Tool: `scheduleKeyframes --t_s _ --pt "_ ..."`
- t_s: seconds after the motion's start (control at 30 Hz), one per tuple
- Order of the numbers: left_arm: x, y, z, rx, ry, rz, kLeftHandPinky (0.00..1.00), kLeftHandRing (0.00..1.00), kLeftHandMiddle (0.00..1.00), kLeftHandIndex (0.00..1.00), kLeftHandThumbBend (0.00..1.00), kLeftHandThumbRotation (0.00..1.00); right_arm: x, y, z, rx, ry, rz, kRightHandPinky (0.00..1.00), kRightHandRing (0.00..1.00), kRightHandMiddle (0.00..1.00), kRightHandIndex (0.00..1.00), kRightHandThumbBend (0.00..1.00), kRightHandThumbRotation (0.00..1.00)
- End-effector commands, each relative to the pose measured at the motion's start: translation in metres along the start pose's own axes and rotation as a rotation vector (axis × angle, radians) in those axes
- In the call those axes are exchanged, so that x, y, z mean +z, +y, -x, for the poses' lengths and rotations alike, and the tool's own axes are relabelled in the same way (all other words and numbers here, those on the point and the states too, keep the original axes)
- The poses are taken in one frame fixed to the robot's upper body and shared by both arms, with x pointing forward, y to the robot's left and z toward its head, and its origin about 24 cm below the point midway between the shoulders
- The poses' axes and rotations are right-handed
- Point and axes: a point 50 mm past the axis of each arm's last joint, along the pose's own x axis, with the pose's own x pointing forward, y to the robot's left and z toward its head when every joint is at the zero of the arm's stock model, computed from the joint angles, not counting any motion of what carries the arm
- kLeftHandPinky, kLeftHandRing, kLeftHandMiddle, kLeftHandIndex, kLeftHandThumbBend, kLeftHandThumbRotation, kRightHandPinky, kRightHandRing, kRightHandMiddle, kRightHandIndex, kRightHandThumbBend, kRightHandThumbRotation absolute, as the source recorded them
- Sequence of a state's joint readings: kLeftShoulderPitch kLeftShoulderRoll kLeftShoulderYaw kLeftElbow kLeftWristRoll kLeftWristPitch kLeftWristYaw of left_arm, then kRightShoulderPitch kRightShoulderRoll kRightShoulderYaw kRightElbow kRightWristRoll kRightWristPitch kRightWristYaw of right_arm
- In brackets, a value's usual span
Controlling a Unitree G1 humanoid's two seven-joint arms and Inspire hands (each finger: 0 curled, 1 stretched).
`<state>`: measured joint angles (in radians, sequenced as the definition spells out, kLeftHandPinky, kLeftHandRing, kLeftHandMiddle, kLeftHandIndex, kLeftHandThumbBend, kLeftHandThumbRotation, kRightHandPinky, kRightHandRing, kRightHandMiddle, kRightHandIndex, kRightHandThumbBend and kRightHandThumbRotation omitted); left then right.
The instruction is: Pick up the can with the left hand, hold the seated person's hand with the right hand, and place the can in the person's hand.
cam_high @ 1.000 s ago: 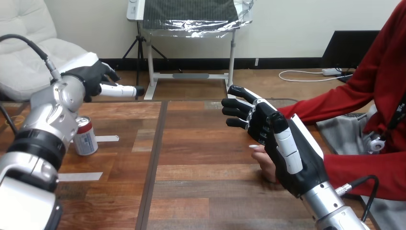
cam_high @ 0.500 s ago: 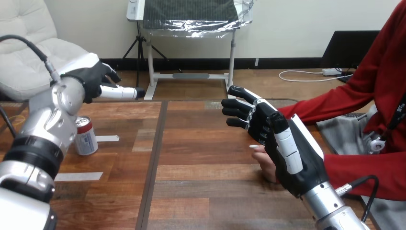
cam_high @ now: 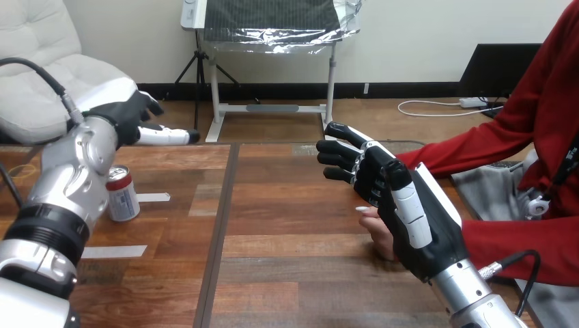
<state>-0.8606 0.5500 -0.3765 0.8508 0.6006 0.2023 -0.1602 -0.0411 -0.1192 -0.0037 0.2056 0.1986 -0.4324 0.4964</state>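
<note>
While my right hand [cam_high: 399,205] stands with fingers loosely spread, the person's hand [cam_high: 377,234] lies just behind it on the table [cam_high: 287,232]; farther left the can [cam_high: 123,198] stands upright, my left hand [cam_high: 128,116] raised beyond it, fingers straight

Glossy metal can [cam_high: 123,195], wooden table [cam_high: 287,225]

Bare table [cam_high: 287,219] separates can [cam_high: 123,198] from person's hand [cam_high: 379,234].
</note>
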Motion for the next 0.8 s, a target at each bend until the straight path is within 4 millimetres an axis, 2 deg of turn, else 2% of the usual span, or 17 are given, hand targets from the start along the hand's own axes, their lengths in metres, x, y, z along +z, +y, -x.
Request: scheduleKeyframes --t_s 0.0,0.17,0.37,0.43,0.63,0.77 --pt "0.005 0.026 0.002 0.14 -0.031 -0.011 0.73 0.83 0.85 0.84 0.76 0.6 0.015 -0.005 -0.018 0.01 -0.088 0.02 0.83 0.84 0.84 0.87 0.76 1.0" --pt "0.003 0.026 0.0 0.154 -0.027 -0.053 0.76 0.86 0.87 0.85 0.76 0.59 0.015 -0.005 -0.018 0.01 -0.088 0.019 0.83 0.84 0.84 0.87 0.76 1.0" --pt "-0.002 0.025 -0.003 0.146 -0.01 -0.08 0.85 0.9 0.9 0.89 0.75 0.7 0.014 -0.004 -0.018 0.009 -0.086 0.02 0.83 0.84 0.84 0.87 0.76 1.0" --pt "-0.003 0.024 -0.003 0.146 -0.007 -0.078 0.89 0.91 0.92 0.91 0.75 0.76 0.014 -0.004 -0.018 0.007 -0.086 0.02 0.83 0.84 0.84 0.87 0.76 1.0" --pt "-0.007 0.022 -0.006 0.148 0.019 -0.092 0.93 0.93 0.95 0.93 0.77 0.87 0.015 -0.004 -0.017 0.01 -0.085 0.022 0.83 0.85 0.84 0.87 0.76 1.0" --pt "-0.01 0.019 -0.008 0.149 0.048 -0.116 0.93 0.94 0.96 0.94 0.78 0.9 0.015 -0.003 -0.017 0.009 -0.088 0.024 0.83 0.85 0.84 0.87 0.76 1.0"
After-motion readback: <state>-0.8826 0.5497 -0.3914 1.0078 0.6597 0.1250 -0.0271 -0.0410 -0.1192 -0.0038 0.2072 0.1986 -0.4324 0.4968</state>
